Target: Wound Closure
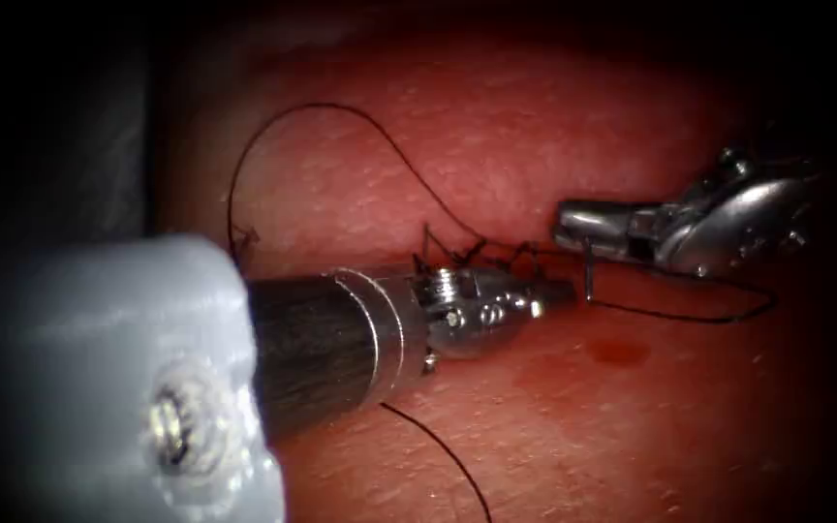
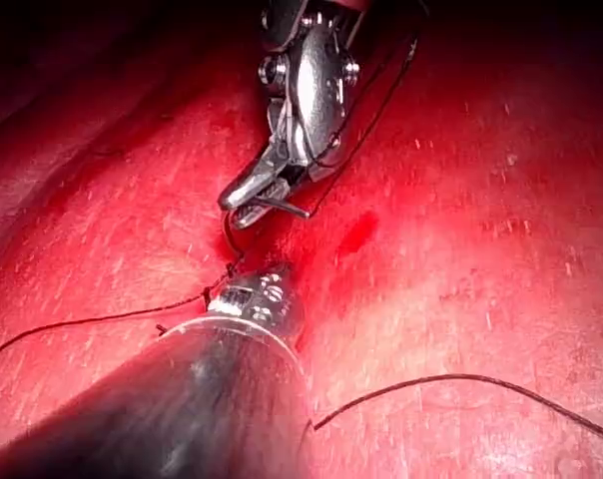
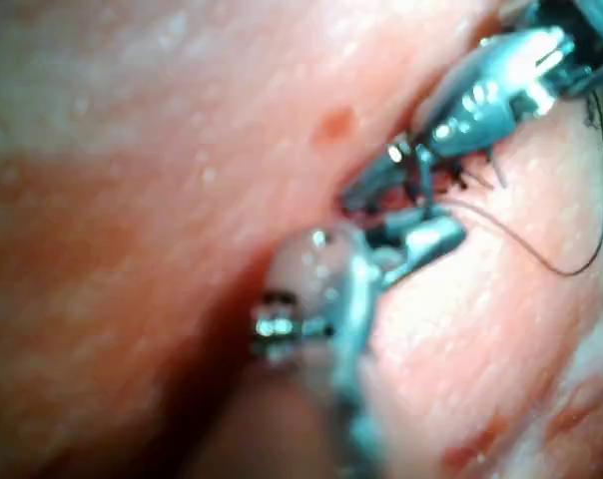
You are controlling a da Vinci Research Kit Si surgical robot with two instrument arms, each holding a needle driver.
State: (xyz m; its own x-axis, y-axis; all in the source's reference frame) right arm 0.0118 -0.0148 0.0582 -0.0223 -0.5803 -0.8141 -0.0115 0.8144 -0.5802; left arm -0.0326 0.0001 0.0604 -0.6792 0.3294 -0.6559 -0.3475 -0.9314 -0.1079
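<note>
Nearest the lens, the left tool (image 1: 556,291) reached in from the lower left. Its jaws looked pressed together, with their tip lying at the cut (image 1: 511,254). Whether they pinched any thread there could not be told.

Just beside them, up and to the right, the right tool (image 1: 573,225) had its jaws clamped on the needle (image 1: 588,271). They seemed to grip it near one end of its curve, and the rest hung down toward the tissue (image 1: 496,136), just off the left jaws' tip at the right end of the cut. The left wrist view showed the same grip (image 2: 244,203), with a short stub of needle (image 2: 287,209) jutting past the jaws. Whether the point had entered the tissue was unclear.

Short dark stitch ends (image 1: 448,247) stood along the cut. The thread (image 1: 341,108) arched in a wide loop above it, and another loop trailed to the right beneath the right tool. A small spot of red fluid (image 1: 620,351) lay on the tissue below the needle.

With stitches already placed, the closure appeared to be under way, the needle held ready at the cut's edge. Any next move would probably call for a firm hold on the needle and for the slack loops to be kept clear of both tools.
</note>
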